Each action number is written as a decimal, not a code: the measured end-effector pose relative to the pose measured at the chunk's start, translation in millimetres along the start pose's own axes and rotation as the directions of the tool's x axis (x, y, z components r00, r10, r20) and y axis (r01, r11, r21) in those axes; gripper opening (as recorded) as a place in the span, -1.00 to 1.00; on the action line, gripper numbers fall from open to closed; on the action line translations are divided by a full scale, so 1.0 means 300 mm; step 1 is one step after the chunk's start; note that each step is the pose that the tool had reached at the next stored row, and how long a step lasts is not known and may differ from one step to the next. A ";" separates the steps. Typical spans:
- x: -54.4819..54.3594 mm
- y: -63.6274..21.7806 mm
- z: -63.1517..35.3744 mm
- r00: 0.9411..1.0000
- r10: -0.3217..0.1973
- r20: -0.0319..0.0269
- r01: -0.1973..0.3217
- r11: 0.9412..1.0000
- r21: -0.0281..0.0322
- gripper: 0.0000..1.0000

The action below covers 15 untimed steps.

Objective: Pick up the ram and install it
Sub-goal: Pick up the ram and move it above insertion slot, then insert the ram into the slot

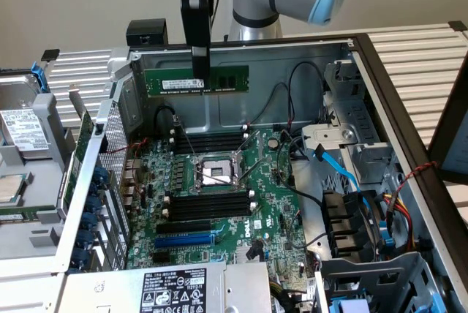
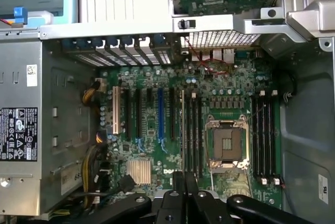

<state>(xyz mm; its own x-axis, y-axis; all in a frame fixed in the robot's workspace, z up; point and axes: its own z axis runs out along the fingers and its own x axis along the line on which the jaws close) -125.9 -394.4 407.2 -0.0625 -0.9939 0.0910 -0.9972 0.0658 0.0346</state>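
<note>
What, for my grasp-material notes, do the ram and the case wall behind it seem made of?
The ram: seemingly fibreglass circuit board, matte green, with a white, paper-like sticker. The case wall behind it: likely sheet steel, going by its bare, dull grey surface, pressed shapes and thin folded rim.

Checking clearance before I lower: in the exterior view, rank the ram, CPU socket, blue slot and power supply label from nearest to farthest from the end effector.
1. Ram: gripped in the end effector, near the view's top.
2. CPU socket: mid-view, below the ram.
3. Blue slot: below the socket.
4. Power supply label: at the view's bottom edge.
</note>
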 end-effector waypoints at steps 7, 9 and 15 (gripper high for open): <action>-0.021 0.001 -0.001 1.000 0.002 0.000 -0.002 1.000 0.000 -0.76; -0.021 0.001 -0.001 1.000 0.002 0.000 -0.002 1.000 0.000 -0.76; -0.021 0.001 0.004 1.000 0.002 0.001 -0.002 1.000 0.002 -0.76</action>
<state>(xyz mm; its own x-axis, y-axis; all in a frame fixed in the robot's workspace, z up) -125.9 -388.1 405.6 -0.0648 -0.9939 0.0897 -0.9972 0.0679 0.0323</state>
